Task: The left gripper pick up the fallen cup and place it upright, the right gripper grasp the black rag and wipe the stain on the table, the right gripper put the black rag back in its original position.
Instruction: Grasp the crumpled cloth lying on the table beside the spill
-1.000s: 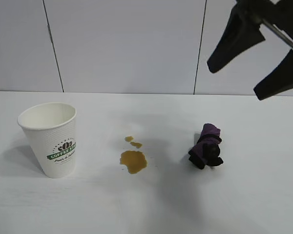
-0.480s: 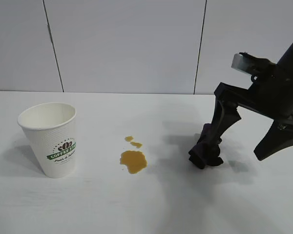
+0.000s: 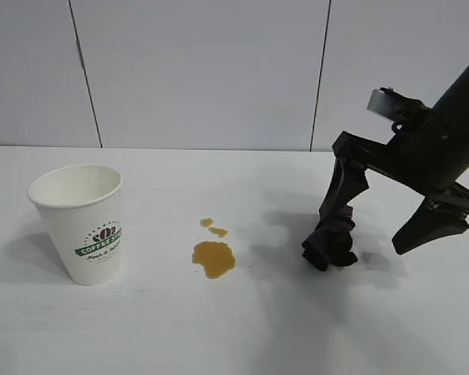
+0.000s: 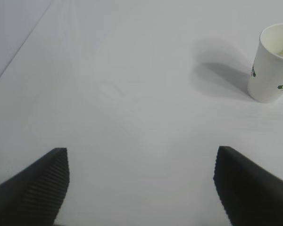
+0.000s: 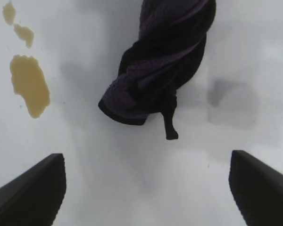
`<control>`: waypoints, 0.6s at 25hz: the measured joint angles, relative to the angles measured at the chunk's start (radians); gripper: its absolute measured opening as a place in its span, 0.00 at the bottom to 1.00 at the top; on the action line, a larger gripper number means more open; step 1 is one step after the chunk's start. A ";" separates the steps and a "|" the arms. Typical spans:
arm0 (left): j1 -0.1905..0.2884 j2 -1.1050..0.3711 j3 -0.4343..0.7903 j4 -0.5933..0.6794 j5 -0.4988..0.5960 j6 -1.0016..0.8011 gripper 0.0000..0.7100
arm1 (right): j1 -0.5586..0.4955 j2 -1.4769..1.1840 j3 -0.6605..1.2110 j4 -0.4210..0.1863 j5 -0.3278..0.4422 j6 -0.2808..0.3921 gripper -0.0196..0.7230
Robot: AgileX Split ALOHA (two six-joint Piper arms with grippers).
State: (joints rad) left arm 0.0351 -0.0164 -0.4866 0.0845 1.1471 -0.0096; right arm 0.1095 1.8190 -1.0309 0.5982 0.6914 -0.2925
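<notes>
With the cup [image 3: 80, 223] already standing upright at the exterior view's left, the right gripper [image 3: 375, 226] is hanging spread wide around the black rag [image 3: 331, 237] at right, nothing gripped yet, leaving the stain [image 3: 213, 257] at centre unwiped

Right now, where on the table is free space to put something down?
Bare table runs along the front, and between the cup and the stain. It is crowded around the black rag, where the right gripper stands with open fingers.
</notes>
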 joint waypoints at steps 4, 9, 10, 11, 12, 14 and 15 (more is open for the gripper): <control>0.000 0.000 0.007 0.000 -0.014 0.000 0.85 | 0.000 0.000 0.000 0.002 -0.007 0.000 0.90; 0.000 0.000 0.007 0.000 -0.019 0.000 0.85 | 0.000 0.000 0.000 0.006 -0.067 0.000 0.90; 0.000 0.000 0.007 0.000 -0.019 0.000 0.85 | 0.000 0.000 0.000 0.008 -0.078 0.000 0.90; 0.000 0.000 0.007 0.000 -0.019 0.000 0.85 | 0.000 0.000 0.000 0.008 -0.089 0.000 0.90; 0.000 0.000 0.007 0.000 -0.019 0.000 0.85 | 0.000 0.000 0.000 0.008 -0.097 0.000 0.90; 0.000 0.000 0.007 0.000 -0.019 0.000 0.85 | 0.000 0.000 -0.004 0.008 -0.110 0.000 0.90; 0.000 0.000 0.007 0.000 -0.019 0.000 0.85 | 0.000 0.004 -0.013 0.007 -0.107 0.000 0.90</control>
State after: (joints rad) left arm 0.0351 -0.0164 -0.4798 0.0845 1.1286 -0.0096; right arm 0.1095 1.8233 -1.0443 0.6051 0.5844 -0.2929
